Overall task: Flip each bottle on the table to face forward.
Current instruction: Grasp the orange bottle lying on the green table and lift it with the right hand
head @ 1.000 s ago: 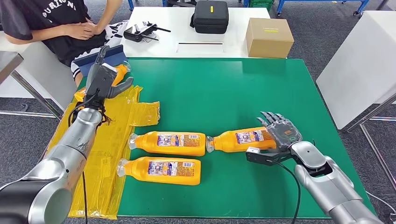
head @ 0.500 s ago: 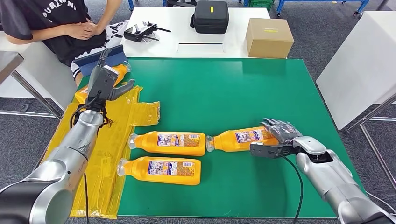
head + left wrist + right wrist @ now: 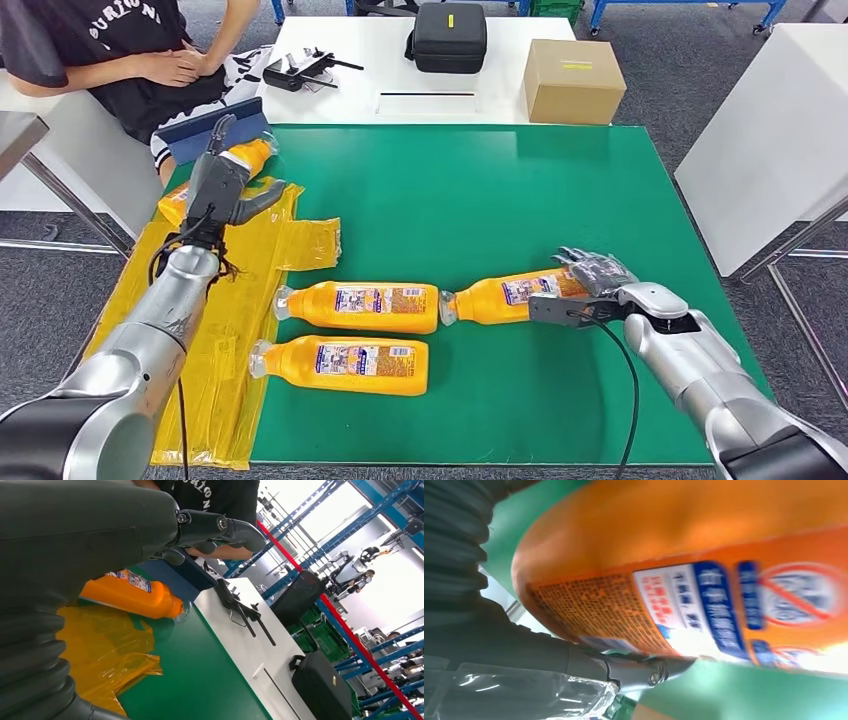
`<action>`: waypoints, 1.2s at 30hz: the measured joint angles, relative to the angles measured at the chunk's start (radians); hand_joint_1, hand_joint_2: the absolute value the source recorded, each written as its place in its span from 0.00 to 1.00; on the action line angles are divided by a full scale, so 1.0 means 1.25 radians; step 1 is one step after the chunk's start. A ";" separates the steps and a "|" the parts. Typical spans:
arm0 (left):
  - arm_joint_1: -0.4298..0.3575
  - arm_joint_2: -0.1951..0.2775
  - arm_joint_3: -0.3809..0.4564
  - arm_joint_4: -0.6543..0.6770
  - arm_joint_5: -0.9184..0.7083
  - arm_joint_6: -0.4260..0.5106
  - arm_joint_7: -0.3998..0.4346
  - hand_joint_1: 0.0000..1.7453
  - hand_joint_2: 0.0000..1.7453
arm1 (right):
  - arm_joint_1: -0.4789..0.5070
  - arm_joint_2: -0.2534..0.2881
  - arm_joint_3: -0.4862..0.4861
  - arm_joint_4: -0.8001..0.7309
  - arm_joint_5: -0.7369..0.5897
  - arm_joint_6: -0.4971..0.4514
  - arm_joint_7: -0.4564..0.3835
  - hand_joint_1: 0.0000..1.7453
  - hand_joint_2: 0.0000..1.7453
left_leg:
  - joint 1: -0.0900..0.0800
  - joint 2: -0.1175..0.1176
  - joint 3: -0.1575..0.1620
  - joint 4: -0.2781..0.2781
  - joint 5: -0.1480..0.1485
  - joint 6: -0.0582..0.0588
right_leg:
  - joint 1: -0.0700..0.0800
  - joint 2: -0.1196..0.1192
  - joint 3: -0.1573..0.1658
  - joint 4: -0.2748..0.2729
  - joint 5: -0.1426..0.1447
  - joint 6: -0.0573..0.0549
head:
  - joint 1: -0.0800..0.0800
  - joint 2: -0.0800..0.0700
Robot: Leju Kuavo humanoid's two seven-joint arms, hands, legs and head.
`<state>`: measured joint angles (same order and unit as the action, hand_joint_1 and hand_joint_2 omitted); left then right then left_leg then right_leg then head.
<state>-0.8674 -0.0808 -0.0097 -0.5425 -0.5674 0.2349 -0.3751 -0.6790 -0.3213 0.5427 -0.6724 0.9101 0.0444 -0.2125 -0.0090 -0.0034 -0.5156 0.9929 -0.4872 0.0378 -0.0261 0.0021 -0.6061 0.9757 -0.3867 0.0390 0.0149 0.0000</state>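
4 orange bottles lie on their sides on the green bench [image 3: 520, 180]. None stands up.

The right robot hand [image 3: 592, 290] wraps around the fat end of the right bottle [image 3: 510, 295]. Its fingers lie over the top and its thumb sits under the near side, so it grips this bottle. The right wrist view shows the bottle's label right up close, and the bottle looks tipped a little. I think this flip is just starting.

The middle bottle [image 3: 365, 307] lies just left of it, almost cap to end. The near bottle [image 3: 345, 363] lies in front of the middle bottle. Both show a printed label on top, but the print is too small to tell front from back.

The far bottle [image 3: 245, 157] lies on the yellow plastic [image 3: 250, 260] at the far left of the bench. The left robot hand [image 3: 222, 185] hangs over it, fingers apart, holding nothing.

So I think most of the job is left: finish the right bottle, then check the other 3.

A person [image 3: 120, 50] sits past the far left corner.
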 joint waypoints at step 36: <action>0.036 0.005 0.008 -0.006 0.003 0.006 0.008 0.00 1.00 | 0.179 0.004 -0.108 -0.270 0.105 -0.158 0.184 1.00 1.00 | 0.000 0.000 -0.001 0.000 0.000 0.000 | 0.000 0.002 -0.001 0.000 0.000 0.000 | 0.000 0.000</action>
<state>-0.8230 -0.0740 -0.0003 -0.5494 -0.5642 0.2423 -0.3653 -0.4559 -0.3160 0.4078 -1.0096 1.0415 -0.1537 0.0177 -0.0087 -0.0032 -0.5167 0.9929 -0.4870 0.0373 -0.0256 0.0045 -0.6073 0.9757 -0.3867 0.0389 0.0148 0.0000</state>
